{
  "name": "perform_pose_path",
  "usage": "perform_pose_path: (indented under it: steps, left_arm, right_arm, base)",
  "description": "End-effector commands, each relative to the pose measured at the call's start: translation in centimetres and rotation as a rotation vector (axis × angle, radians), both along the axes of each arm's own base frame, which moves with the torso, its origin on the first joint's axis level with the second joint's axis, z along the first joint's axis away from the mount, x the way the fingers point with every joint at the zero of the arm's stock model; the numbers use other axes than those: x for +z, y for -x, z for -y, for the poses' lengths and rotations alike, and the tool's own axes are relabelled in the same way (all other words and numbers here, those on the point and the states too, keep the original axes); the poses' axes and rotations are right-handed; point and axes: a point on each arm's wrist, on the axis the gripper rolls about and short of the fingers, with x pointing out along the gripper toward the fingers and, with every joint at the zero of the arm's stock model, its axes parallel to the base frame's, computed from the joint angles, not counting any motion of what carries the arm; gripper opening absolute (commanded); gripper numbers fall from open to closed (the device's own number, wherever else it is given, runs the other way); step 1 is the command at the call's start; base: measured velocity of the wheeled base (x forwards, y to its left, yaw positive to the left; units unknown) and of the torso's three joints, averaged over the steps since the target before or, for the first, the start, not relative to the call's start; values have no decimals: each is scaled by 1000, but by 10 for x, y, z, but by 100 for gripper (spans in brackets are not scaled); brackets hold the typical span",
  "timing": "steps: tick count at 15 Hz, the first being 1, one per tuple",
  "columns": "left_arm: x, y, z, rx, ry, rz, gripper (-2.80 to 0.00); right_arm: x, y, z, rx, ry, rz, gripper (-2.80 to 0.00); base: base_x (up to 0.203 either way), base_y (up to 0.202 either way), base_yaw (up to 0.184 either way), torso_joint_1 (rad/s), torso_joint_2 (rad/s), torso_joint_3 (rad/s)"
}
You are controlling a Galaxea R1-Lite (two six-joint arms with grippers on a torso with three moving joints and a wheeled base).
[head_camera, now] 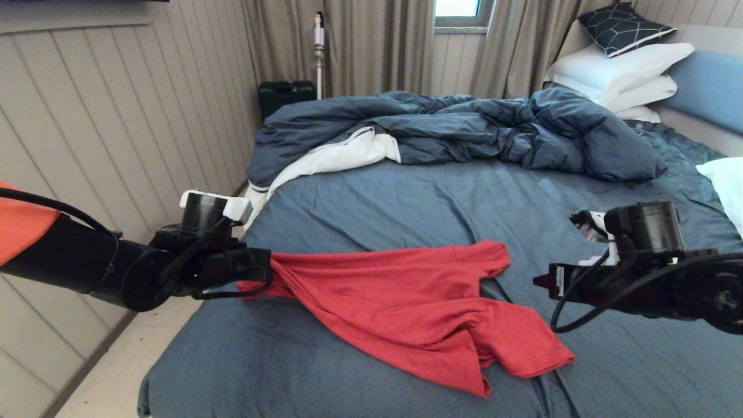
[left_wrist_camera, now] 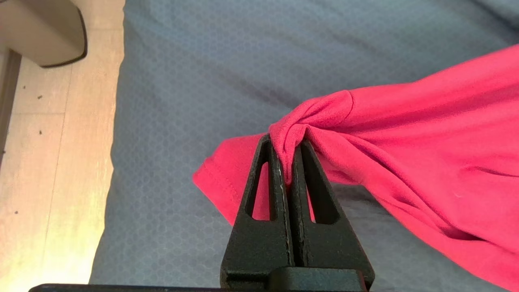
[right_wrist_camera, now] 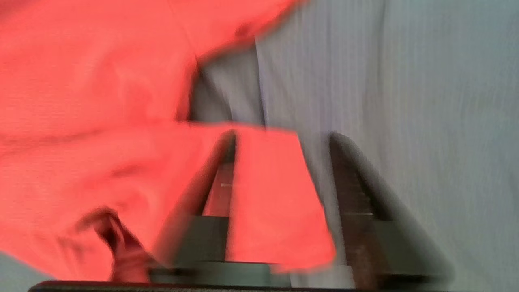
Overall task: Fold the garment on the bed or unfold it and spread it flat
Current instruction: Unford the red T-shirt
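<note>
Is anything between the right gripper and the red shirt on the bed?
Nothing visible. The right gripper hovers beside the red shirt with only bare bed sheet between them in the head view; its wrist view shows red cloth between its open fingers. The left gripper is shut on the shirt's other end.
</note>
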Motion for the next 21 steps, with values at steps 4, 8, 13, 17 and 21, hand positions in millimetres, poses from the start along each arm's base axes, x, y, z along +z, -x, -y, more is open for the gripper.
perform_pose_path:
  steps: [4,8,13,17,21]
  left_arm:
    - [9,5,-2,1,6,26,-280]
    - [0,10,-1,-7,-9,-10,-280]
    - [-8,4,1,-2,-17,-23,-280]
    - [-6,-3,3,4,-19,-15,0]
    - [2,0,1,7,-15,6,0]
  right_arm:
    - [5,-27,-9,20,7,41,-280]
    - [7,-40,-23,60,8,62,-280]
    - [5,-44,-34,97,4,63,-280]
    - [5,-51,-37,104,4,68,-280]
    - [4,-52,-36,101,5,65,-280]
  base:
    - [0,0,0,0,0,0]
    - [0,0,0,0,0,0]
    - [0,0,0,0,0,0]
    - [0,0,0,0,0,0]
    - [0,0,0,0,0,0]
